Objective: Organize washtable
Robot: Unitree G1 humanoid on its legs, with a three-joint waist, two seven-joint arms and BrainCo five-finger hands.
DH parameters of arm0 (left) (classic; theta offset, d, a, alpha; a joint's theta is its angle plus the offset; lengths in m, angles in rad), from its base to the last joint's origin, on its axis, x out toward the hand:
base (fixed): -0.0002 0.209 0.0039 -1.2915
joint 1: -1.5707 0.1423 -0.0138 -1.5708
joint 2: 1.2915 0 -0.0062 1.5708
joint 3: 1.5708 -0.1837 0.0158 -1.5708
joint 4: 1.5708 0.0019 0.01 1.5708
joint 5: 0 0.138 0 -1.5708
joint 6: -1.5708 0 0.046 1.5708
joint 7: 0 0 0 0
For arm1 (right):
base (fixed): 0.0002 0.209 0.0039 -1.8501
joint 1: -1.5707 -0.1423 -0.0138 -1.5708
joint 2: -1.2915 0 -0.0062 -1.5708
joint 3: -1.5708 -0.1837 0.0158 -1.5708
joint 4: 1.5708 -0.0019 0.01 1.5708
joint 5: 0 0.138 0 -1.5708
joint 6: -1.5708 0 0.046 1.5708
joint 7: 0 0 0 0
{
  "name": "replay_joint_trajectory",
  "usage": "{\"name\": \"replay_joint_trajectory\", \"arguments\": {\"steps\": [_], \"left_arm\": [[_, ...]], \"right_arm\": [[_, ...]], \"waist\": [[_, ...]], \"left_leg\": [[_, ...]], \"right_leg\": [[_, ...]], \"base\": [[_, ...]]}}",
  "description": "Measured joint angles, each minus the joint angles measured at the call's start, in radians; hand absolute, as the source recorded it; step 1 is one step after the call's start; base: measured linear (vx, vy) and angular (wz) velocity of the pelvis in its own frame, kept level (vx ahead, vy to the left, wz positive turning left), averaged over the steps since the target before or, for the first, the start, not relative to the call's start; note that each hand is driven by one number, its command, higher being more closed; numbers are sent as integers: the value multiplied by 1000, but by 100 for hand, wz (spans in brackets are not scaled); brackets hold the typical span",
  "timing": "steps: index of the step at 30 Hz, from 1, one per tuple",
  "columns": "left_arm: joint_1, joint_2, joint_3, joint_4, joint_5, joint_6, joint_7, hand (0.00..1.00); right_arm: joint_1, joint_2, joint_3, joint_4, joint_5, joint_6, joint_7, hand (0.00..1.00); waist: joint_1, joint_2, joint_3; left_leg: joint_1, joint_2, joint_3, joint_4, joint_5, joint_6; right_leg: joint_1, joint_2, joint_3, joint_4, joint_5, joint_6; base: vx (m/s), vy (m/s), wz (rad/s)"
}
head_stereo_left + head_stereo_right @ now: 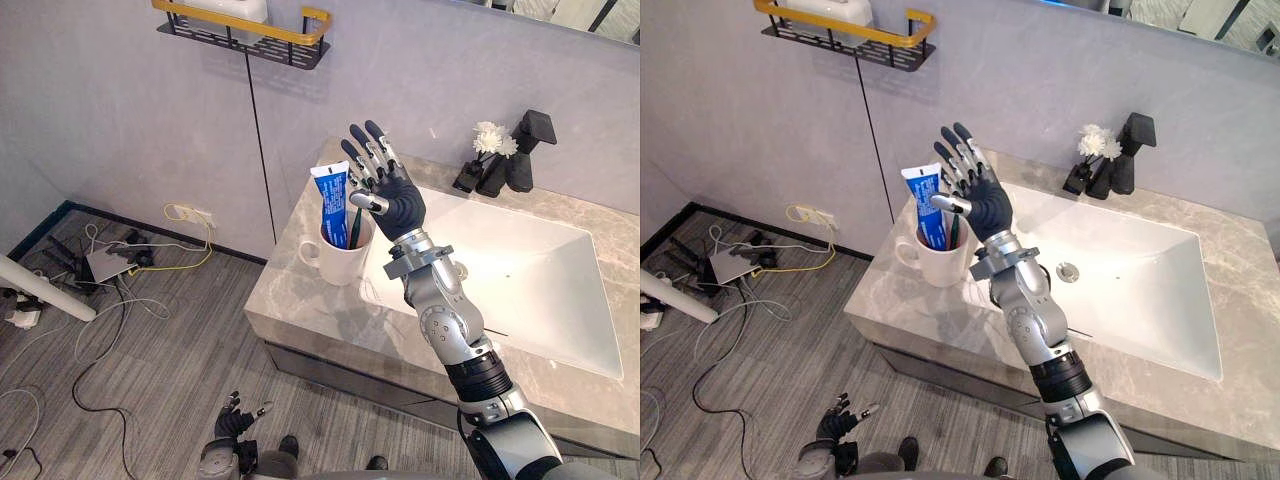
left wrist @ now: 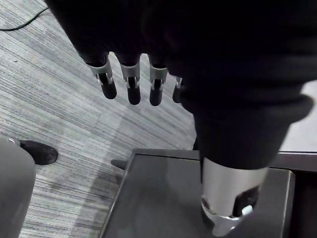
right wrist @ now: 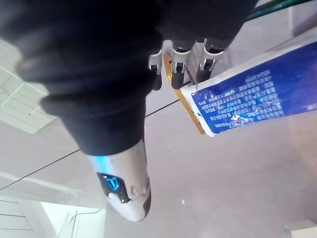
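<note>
— What is the right hand (image 1: 398, 200) doing?

— It is raised just beside and above the white mug (image 1: 342, 258), on the side towards the basin. Its fingers (image 1: 366, 150) are straight and fanned apart, pointing up. It holds nothing.

— And the thumb?

— It reaches towards the blue toothpaste tube (image 1: 331, 195). I cannot tell whether it touches the tube; nothing is pinched.

— Where is the tube?

— It stands upright in the mug, its flat end on top. A dark slim item stands in the mug with it; I cannot tell what it is.

— And the mug itself?

— It sits on the grey stone countertop (image 1: 290, 295), near the corner, handle turned away from the basin.

— The left hand (image 1: 232, 422)?

— It hangs far below the mug, down over the floor, fingers loosely straight, empty.

— What else lies around the mug?

— The white sink basin (image 1: 520, 270) is just to its right. Past the basin, by the wall, stand a black faucet (image 1: 520, 160) and white flowers (image 1: 492, 140). A black wall shelf with a yellow rail (image 1: 245, 30) hangs above and left of the mug. Cables (image 1: 130, 260) lie on the floor well to its left.
</note>
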Motion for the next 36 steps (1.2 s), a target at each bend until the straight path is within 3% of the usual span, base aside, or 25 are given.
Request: {"name": "replay_joint_trajectory", "arguments": {"steps": [18,25,31,36], "left_arm": [[-1,0,2,9,-19,1,1,0],[-2,0,2,9,-19,9,1,0],[-2,1,2,10,-18,11,2,0],[-3,0,14,11,-18,11,2,0]], "right_arm": [[-1,9,-33,-71,31,-5,-2,0],[-7,9,-54,-81,33,-34,-4,0],[-34,2,-116,-104,42,-44,-13,0],[-37,-50,-250,-222,42,-86,-29,0]], "waist": [[-3,0,0],[-3,0,0],[-11,0,0],[-27,-1,-1]], "left_leg": [[2,0,-1,0,0,0],[2,0,-2,2,0,0],[3,0,-2,2,0,0],[4,-2,2,1,0,0]], "right_leg": [[3,0,-2,0,0,0],[5,0,-4,0,0,0],[5,0,-4,1,0,0],[5,-3,-6,1,0,0]], "base": [[0,0,0],[0,0,0],[0,0,0],[0,0,0]]}}
